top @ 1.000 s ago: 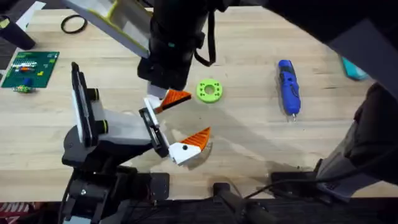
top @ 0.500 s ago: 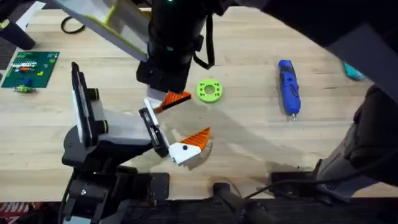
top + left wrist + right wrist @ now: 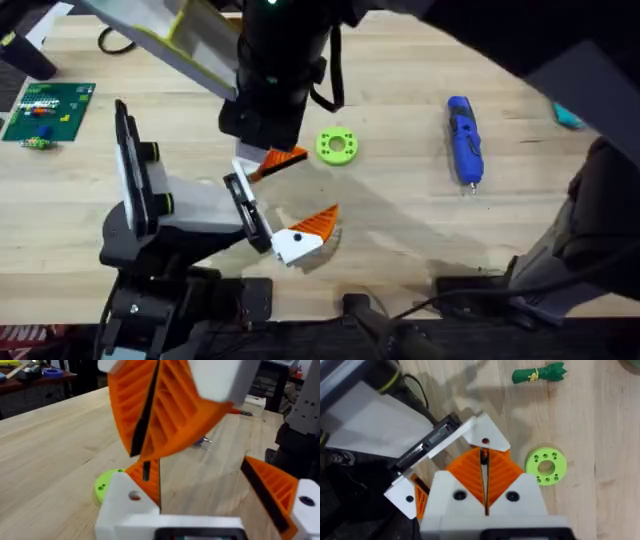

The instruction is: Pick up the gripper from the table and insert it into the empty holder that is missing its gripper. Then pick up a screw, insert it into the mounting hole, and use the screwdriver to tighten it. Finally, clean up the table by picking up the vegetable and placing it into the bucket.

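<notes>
Holding the gripper at holder, tip pointing right (slightly up)

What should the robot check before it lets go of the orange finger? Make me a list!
1. Right gripper shut on the orange gripper finger: ok.
2. Finger's white base against the holder: ok; whether it is fully seated, cannot tell.
3. Mounting hole uncovered: ok, no screw in it yet.
4. A screw ready to grab: cannot tell; none is clear near the green ring.
5. Screwdriver lying free on the table: ok.
6. Vegetable in the bucket: not ok, it lies on the table.
</notes>
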Action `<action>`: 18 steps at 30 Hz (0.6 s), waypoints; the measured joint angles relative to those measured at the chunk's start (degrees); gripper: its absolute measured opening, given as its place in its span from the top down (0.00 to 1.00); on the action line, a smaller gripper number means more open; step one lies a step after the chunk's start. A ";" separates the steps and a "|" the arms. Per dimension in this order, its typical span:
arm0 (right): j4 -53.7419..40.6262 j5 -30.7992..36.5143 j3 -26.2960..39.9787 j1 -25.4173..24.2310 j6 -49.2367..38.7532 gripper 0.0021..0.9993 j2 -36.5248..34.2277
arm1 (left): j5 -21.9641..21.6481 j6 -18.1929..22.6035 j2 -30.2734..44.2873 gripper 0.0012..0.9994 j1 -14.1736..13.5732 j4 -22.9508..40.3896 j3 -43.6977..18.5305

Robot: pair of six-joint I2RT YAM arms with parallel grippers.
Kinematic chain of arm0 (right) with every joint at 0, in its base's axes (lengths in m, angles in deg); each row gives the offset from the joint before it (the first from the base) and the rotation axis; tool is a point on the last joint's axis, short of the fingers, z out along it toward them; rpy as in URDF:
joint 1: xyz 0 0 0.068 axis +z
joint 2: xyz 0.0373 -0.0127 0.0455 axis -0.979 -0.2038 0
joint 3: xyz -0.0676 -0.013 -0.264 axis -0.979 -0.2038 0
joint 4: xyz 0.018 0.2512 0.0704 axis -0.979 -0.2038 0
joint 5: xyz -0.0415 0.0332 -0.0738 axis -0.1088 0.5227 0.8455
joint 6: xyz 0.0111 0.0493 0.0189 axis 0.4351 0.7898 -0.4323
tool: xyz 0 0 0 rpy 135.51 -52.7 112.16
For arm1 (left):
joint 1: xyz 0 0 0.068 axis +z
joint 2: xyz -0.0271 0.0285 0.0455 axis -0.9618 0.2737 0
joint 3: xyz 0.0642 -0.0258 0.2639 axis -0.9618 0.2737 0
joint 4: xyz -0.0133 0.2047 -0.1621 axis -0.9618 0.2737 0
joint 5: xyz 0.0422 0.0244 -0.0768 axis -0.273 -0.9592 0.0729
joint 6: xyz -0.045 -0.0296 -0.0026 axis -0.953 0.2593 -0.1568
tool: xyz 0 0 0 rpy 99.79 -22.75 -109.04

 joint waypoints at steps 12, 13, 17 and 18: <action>-0.11 0.44 0.00 0.00 -0.20 1.00 -1.89 | 0.00 0.00 0.00 0.01 0.00 -0.02 0.00; -0.11 0.52 0.00 0.00 -0.20 1.00 -1.90 | 0.00 0.00 0.00 0.01 0.00 -0.02 0.00; -0.11 0.58 0.00 0.00 -0.20 1.00 -1.90 | 0.00 0.00 0.00 0.01 0.01 -0.02 0.00; -0.11 0.58 0.00 0.00 -0.20 1.00 -1.91 | 0.00 0.00 0.00 0.01 0.01 -0.02 0.00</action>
